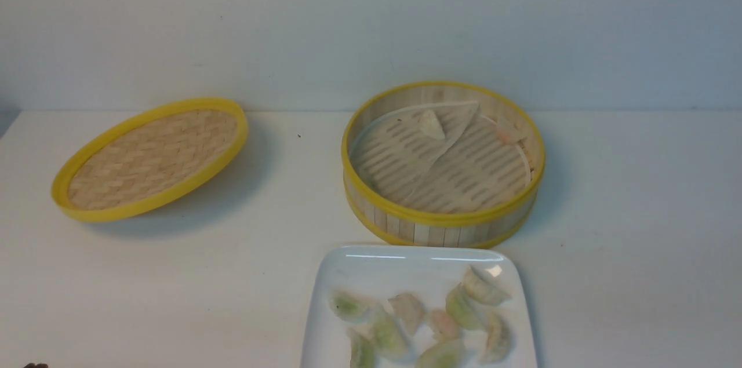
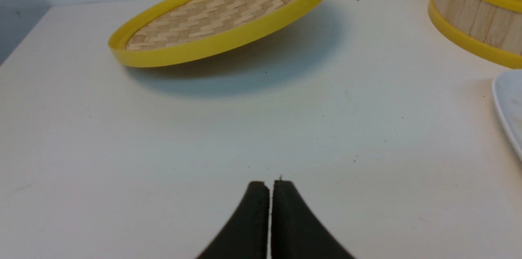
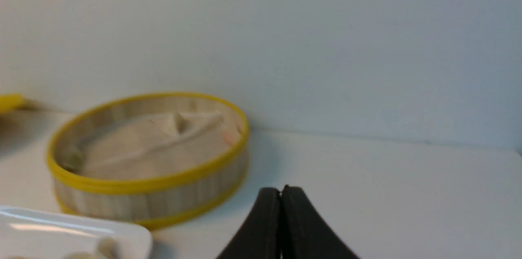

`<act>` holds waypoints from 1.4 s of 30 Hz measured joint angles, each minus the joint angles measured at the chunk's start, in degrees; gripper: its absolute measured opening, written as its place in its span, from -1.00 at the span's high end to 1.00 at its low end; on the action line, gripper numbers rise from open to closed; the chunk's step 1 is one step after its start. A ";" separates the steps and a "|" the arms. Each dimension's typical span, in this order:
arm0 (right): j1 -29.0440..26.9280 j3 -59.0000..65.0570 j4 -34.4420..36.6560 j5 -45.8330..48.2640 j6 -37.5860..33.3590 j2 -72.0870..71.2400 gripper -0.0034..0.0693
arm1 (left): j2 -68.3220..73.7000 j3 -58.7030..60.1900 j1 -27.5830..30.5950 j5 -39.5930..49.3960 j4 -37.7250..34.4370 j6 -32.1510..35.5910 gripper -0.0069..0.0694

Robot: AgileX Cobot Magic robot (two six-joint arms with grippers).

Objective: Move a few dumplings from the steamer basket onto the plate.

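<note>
The table [image 1: 174, 275] carries the lid [image 1: 152, 158], tilted, left of the steamer basket [image 1: 443, 218], and the plate [image 1: 348, 275] just in front of it holds about nine dumplings [image 1: 408, 310]. Three more dumplings lie in the basket. The job looks done, so the left gripper [image 2: 271, 183] and right gripper [image 3: 281, 189], both pressed closed and empty, are best kept clear of the plate.
</note>
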 joint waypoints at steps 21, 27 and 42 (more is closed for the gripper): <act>-9.98 13.54 0.00 -7.17 0.06 0.06 0.94 | 0.00 0.00 0.00 0.00 0.00 0.00 0.83; -9.98 13.56 0.00 -7.27 0.06 0.06 0.94 | 0.00 0.00 0.00 0.00 0.00 0.00 0.83; -9.98 13.56 0.00 -7.29 0.06 0.06 0.94 | 0.00 0.00 0.00 0.00 0.00 0.00 0.83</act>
